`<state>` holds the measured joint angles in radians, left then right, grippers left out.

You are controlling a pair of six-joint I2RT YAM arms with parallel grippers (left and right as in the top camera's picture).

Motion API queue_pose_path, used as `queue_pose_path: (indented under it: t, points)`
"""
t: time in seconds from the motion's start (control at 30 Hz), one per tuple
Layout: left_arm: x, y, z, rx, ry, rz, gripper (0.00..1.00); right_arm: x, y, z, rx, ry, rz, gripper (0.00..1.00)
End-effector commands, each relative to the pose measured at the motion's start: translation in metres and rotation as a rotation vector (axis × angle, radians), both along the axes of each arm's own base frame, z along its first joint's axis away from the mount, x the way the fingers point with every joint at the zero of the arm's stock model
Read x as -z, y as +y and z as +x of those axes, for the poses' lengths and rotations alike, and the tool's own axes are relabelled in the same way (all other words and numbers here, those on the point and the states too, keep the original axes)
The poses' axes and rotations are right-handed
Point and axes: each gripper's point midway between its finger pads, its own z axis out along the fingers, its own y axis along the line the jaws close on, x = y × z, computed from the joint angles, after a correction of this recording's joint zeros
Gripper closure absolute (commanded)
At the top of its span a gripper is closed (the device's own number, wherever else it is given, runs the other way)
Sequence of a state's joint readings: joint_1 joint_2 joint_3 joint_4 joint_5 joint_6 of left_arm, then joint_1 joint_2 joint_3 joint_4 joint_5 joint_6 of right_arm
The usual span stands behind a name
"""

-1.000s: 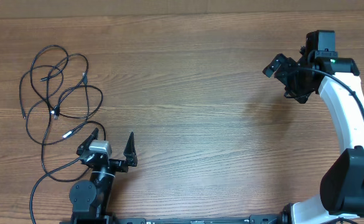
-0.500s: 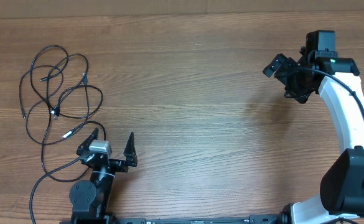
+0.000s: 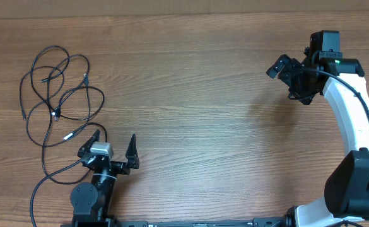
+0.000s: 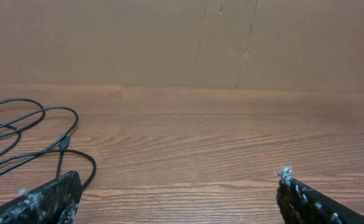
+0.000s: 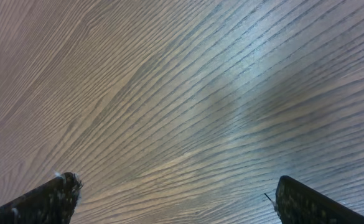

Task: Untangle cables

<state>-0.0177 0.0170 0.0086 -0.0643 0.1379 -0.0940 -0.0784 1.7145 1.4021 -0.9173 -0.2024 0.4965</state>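
Observation:
Several thin black cables lie in a loose overlapping tangle at the left of the wooden table, with small metal-tipped plugs among the loops. One strand trails down past my left arm's base. My left gripper is open and empty just below and right of the tangle. In the left wrist view part of the cables lies at the left, ahead of my open left gripper. My right gripper is open and empty at the far right. In the right wrist view the right gripper has only bare wood between its fingers.
The wooden table spreads between the two arms. A brown cardboard wall stands along the table's far edge. The white right arm runs down the right side.

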Motion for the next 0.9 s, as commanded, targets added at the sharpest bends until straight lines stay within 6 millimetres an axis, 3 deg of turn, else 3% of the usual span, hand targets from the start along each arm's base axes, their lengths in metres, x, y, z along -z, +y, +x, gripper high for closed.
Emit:
queue_pose_path:
  t: [0.0,0.13,0.23,0.33,0.53,0.73,0.87]
  points:
    - [0.000,0.004,0.000,-0.018,-0.009,0.031,0.00,-0.034,-0.002,-0.001,0.002,-0.093,-0.015,0.00]
    - [0.000,0.004,0.000,-0.018,-0.009,0.031,0.00,-0.077,-0.001,-0.010,0.003,-0.206,-0.024,0.00]
    - [0.000,0.004,0.000,-0.018,-0.009,0.031,0.00,-0.128,0.000,-0.027,0.003,-0.344,-0.035,0.00]
    - [0.000,0.004,0.000,-0.018,-0.009,0.031,0.00,-0.180,0.002,-0.053,0.004,-0.496,-0.047,0.00]
    - [0.000,0.004,0.000,-0.018,-0.009,0.031,0.01,-0.248,0.007,-0.106,0.005,-0.718,-0.064,0.00]
    - [0.000,0.004,0.000,-0.018,-0.009,0.031,0.00,-0.284,0.010,-0.146,0.005,-0.857,-0.075,0.00]
    - [0.000,0.004,0.000,-0.018,-0.009,0.031,0.01,-0.286,0.010,-0.153,0.005,-0.865,-0.076,0.00]
